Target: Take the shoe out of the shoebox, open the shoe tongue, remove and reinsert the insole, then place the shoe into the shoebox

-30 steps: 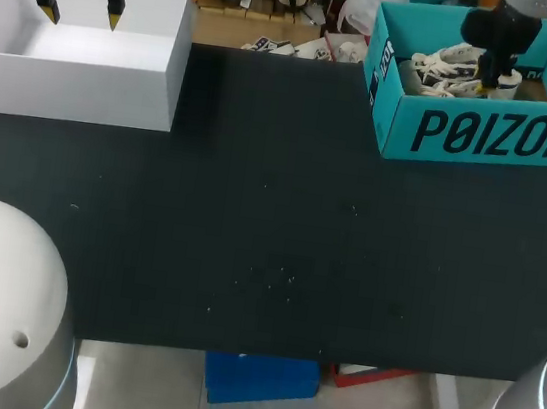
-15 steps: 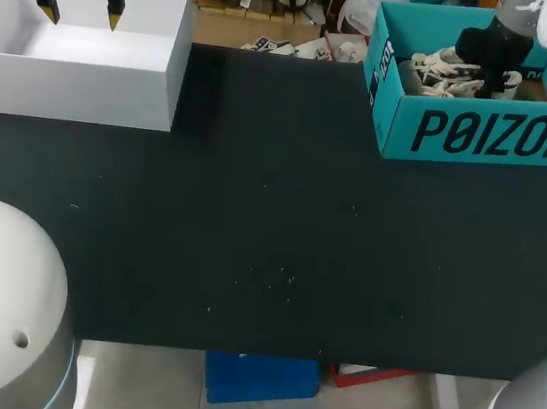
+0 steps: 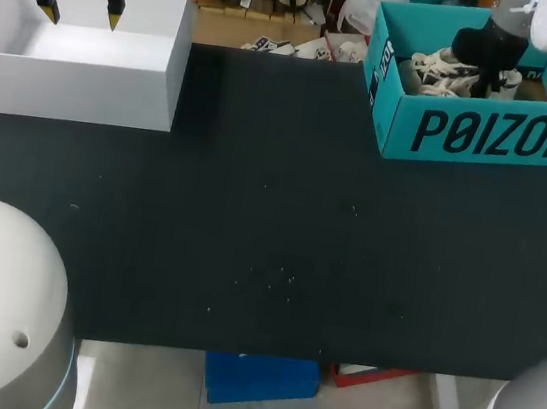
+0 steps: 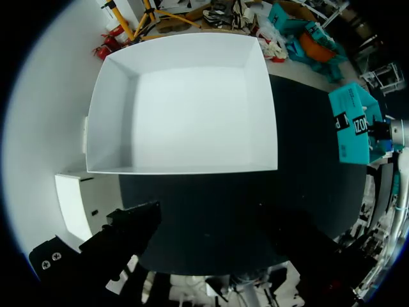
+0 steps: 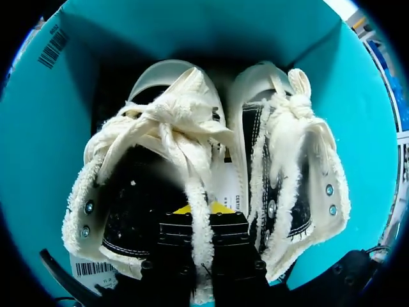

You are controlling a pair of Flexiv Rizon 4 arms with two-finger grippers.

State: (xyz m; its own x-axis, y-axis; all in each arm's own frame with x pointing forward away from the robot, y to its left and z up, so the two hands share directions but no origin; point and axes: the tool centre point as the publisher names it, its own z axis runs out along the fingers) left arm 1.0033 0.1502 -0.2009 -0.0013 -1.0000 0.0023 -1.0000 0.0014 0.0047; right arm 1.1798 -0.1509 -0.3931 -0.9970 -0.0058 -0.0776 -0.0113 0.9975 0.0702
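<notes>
teal shoebox (image 3: 484, 136): my right pincer (image 5: 203, 211) has sunk lower onto the cream shoe (image 5: 153, 141) inside, now clenched, so lift-out is likely next.

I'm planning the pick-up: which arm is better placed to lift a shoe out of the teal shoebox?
Right. The right gripper sits inside the teal shoebox, directly over the cream shoes. The left gripper hangs open above the white box across the table.
</notes>
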